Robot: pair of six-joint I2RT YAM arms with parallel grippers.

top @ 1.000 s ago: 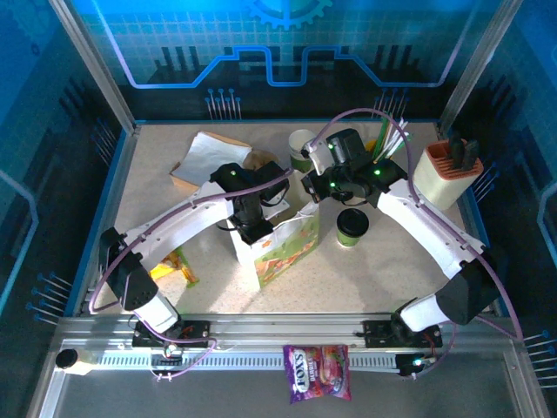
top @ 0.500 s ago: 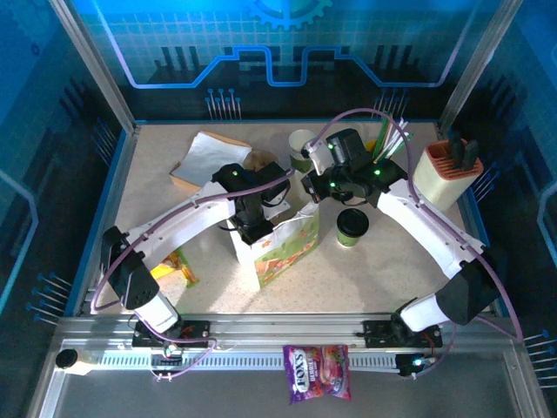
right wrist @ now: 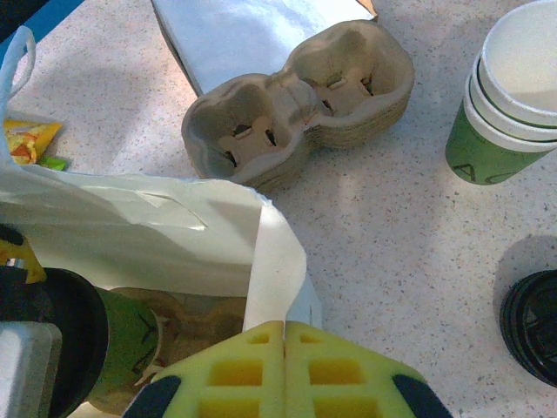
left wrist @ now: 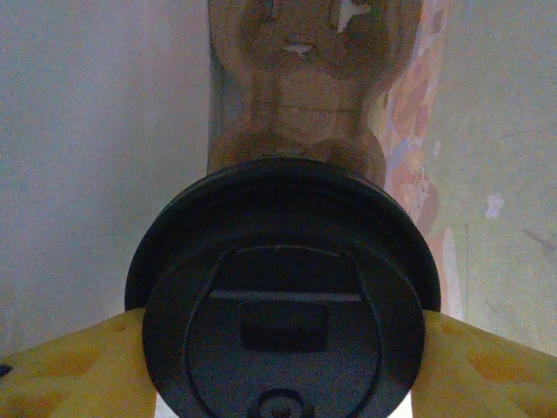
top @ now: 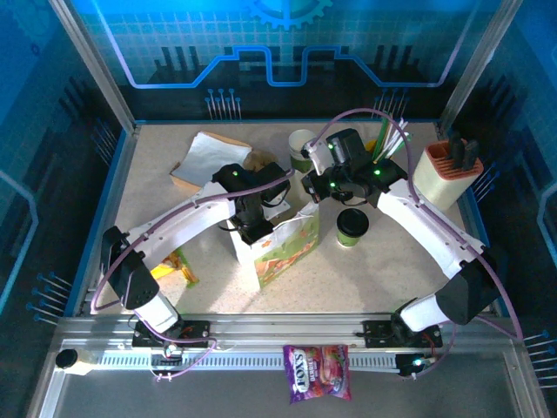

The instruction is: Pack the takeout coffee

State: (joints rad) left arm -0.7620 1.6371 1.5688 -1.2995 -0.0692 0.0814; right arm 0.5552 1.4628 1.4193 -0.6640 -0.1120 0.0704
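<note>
One takeout coffee, seen from above by its black lid (left wrist: 283,296), is held between my left gripper's (left wrist: 283,348) yellow fingers (left wrist: 70,370) inside the white flower-printed paper bag (top: 283,248). Below it lies a brown cardboard carrier (left wrist: 305,104). In the right wrist view the same cup's green side (right wrist: 129,341) shows inside the bag (right wrist: 130,231). My right gripper (right wrist: 285,335) is shut on the bag's rim and holds the mouth open. The other takeout coffee (top: 352,226) stands on the table right of the bag; a stack of spare black lids shows in the right wrist view.
A stack of cardboard carriers (right wrist: 300,100) and stacked lidless cups (right wrist: 513,96) sit behind the bag. Flat paper bags (top: 204,161) lie at the back left. A cup of straws (top: 389,139) and a white holder (top: 448,170) stand at the back right. A yellow snack packet (top: 174,266) lies at the left.
</note>
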